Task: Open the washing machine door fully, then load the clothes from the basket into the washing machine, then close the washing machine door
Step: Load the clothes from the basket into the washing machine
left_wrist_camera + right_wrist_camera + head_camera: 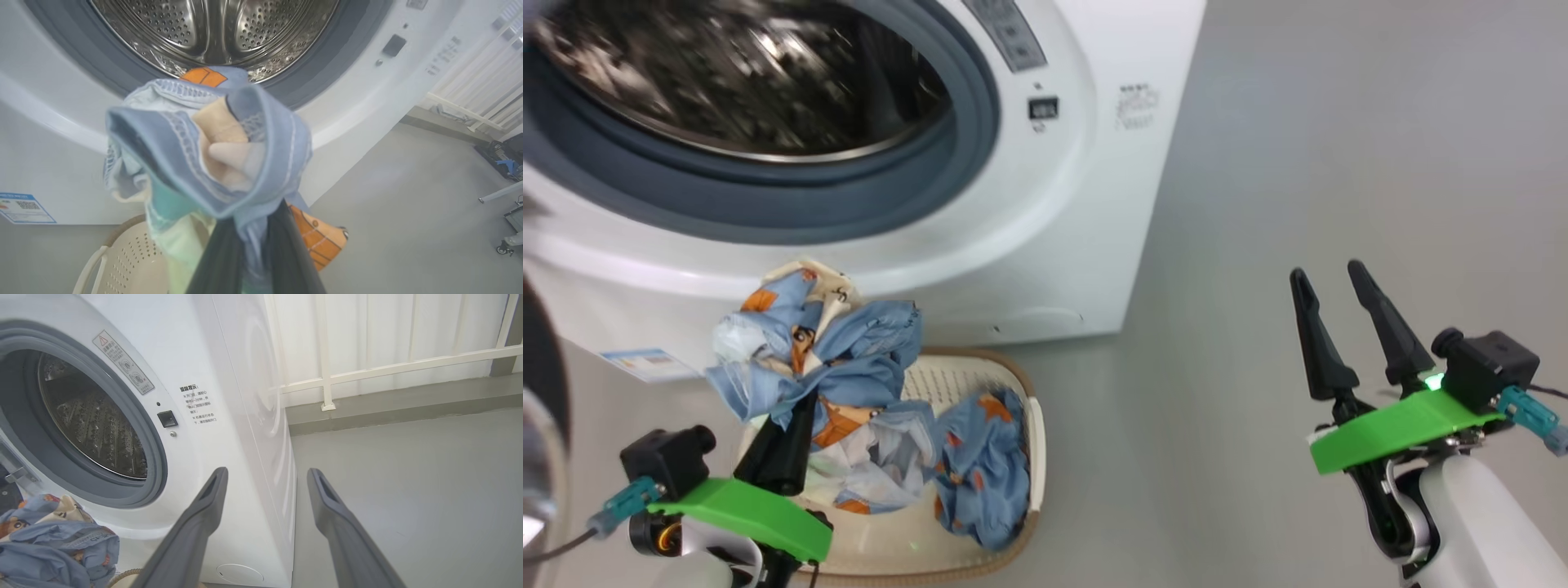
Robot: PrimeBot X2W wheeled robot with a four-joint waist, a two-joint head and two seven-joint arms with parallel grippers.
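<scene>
1 basket [1035, 425] w/ clothes [849, 351] in it, by 1 washing machine [1054, 229]. Left gripper [796, 420] pinches clothes; right gripper [1327, 273] spread.

In your head view the washing machine [1045, 245] takes the upper left, with the basket [1036, 425] on the floor [1339, 163] just in front of it, lower centre-left. The clothes [833, 351] bunch above the basket around your left gripper [796, 416]; more lie inside. Your right gripper [1325, 271] stands lower right, well apart.
</scene>
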